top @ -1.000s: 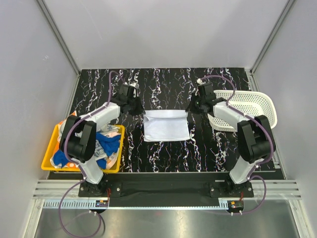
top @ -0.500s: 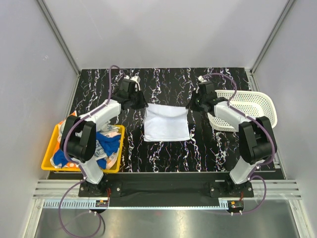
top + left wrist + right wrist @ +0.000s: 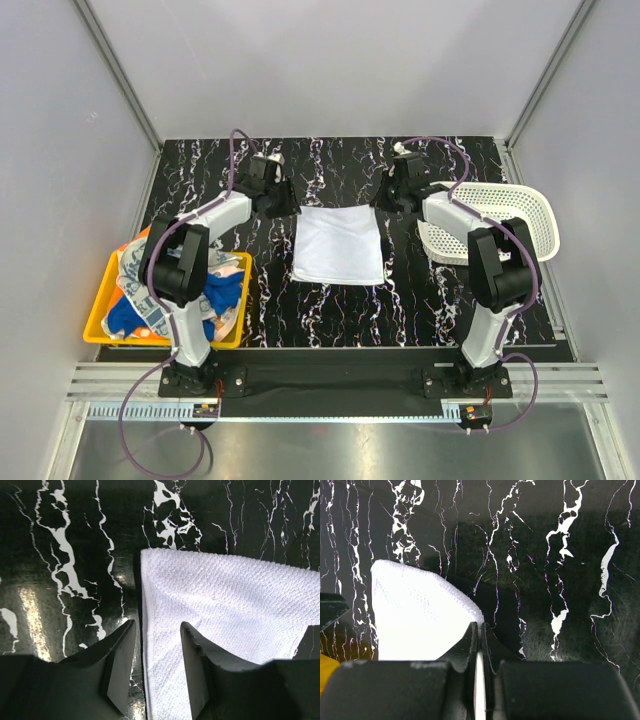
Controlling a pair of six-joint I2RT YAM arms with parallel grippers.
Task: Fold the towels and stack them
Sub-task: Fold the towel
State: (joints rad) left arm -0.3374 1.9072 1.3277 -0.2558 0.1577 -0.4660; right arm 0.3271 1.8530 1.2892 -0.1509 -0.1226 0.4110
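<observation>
A plain white towel lies spread flat in the middle of the black marble table. My left gripper hovers at its far-left corner. In the left wrist view the left gripper is open, and the towel's left edge runs between the two fingers without being pinched. My right gripper is at the far-right corner. In the right wrist view the right gripper is shut on the towel's corner, with a thin strip of white cloth between the jaws. More crumpled towels, blue and patterned, fill the bin.
A yellow plastic bin stands at the left table edge beside the left arm's base. A white perforated basket stands at the right, just beyond the right arm's forearm. Grey walls close in the table on three sides.
Both grippers carried the towel's far edge toward the back, spreading it out. The left jaws then opened and let go of the far-left corner. The right stays clamped.
</observation>
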